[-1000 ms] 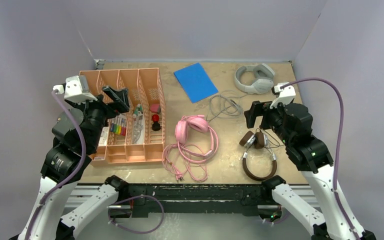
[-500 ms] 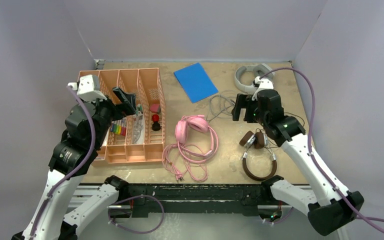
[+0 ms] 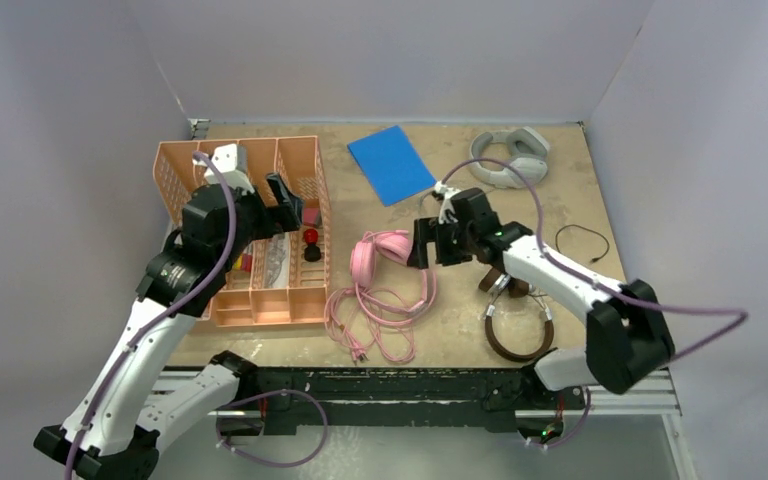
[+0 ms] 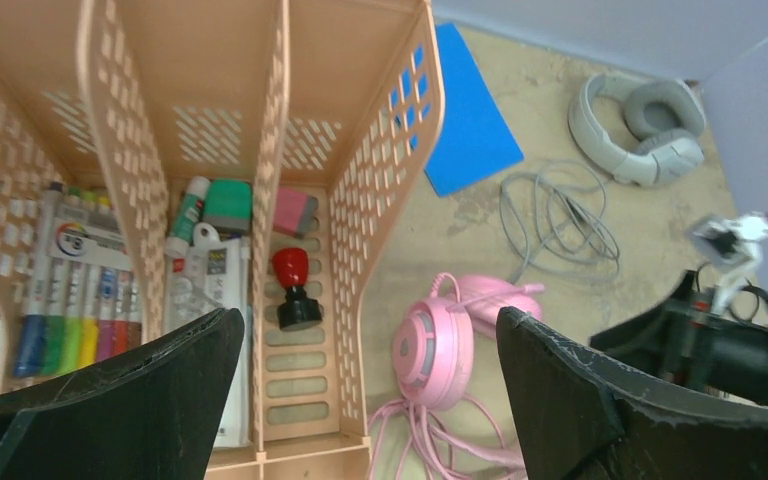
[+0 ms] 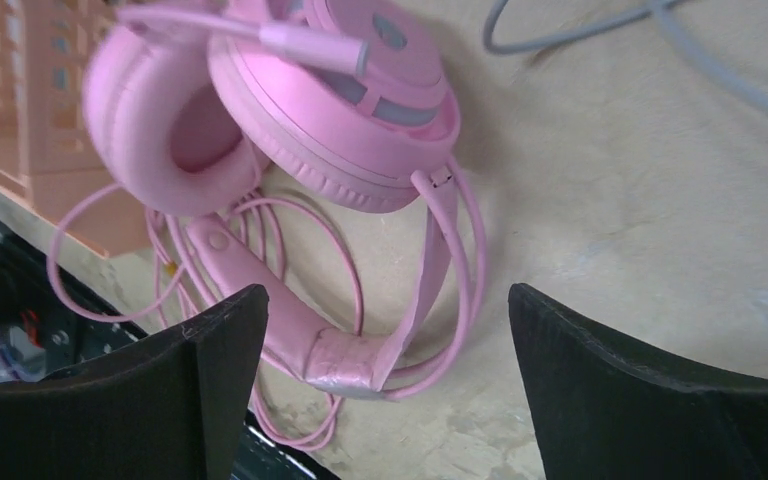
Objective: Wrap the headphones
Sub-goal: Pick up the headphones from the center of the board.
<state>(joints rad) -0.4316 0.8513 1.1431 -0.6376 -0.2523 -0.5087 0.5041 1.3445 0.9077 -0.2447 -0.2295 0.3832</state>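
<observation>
The pink headphones (image 3: 380,255) lie mid-table with their pink cable (image 3: 370,325) in loose loops toward the front edge. My right gripper (image 3: 422,245) is open, just right of and above them. In the right wrist view the ear cups (image 5: 330,80) and headband (image 5: 350,360) lie between and ahead of the open fingers (image 5: 388,300). My left gripper (image 3: 285,200) is open and empty over the organizer, and its view (image 4: 370,330) shows the pink headset (image 4: 435,345). The brown-and-silver headphones (image 3: 515,315) lie front right. The light-grey headphones (image 3: 508,157) lie at the back right.
A peach organizer (image 3: 305,300) with pens, a red-and-black stamp (image 3: 311,243) and small items stands on the left. A blue pad (image 3: 392,163) lies at the back. The grey cable (image 3: 450,212) coils behind my right arm. A thin black cable (image 3: 580,240) lies on the right.
My right arm has swung left from over the brown headset to beside the pink headphones. My left arm has moved right, over the organizer. Nothing has been grasped.
</observation>
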